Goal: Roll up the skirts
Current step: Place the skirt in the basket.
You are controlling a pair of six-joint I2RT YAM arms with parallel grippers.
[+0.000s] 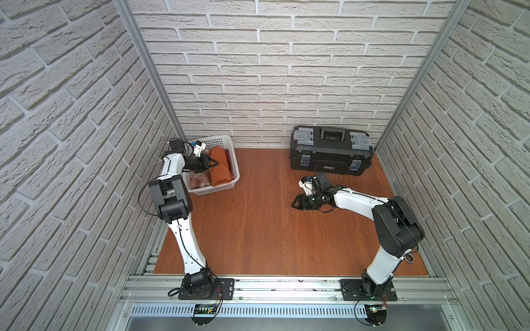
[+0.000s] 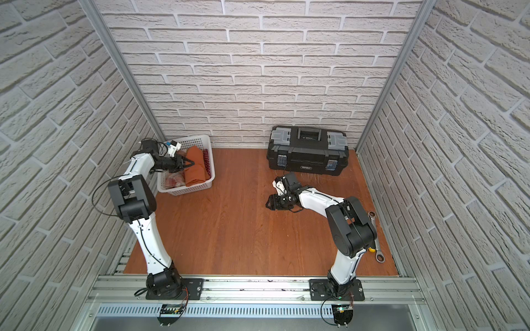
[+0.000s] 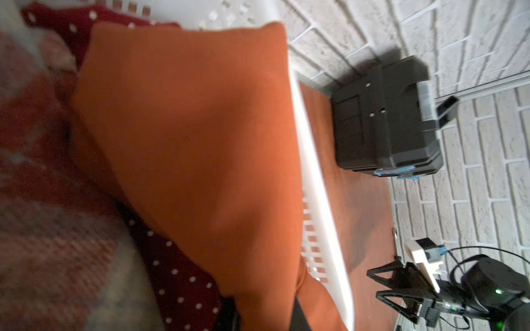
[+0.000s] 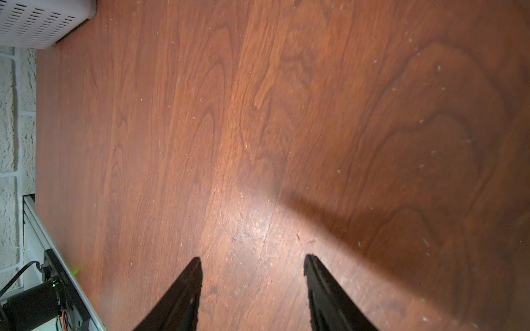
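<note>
Skirts point(image 1: 220, 172) are all three in the white basket point(image 1: 218, 189) at the back left of the table point(image 1: 258, 229). Nothing is laid out on the wood, so I'd say no rolling is going on right now. Whether the ones in there are already rolled, I honestly can't tell. The rust-orange skirt point(image 3: 200, 129) reads as a long narrow bundle from above but looks more like a smooth flat fold up close. The plaid skirt point(image 1: 199, 180) is just a bunched lump in the basket's near corner, on the left arm's side. So either it's all done and stowed or nothing has started, can't call it.

Long axis: the rust-orange skirt runs from the back wall toward the front edge, a bit slanted. The polka-dot skirt point(image 1: 228, 160) is wedged alongside it, between it and the basket wall on the toolbox point(image 1: 329, 154) side, pointing the same way.

The left gripper point(image 1: 215, 164) is nearly closed, tips coming to a point at the edge of the rust-orange skirt. Its wrist view shows orange cloth between the fingers, so it looks pinched. The right gripper point(image 4: 252, 260) is about half open with nothing in it, low over bare table in front of the toolbox
</note>
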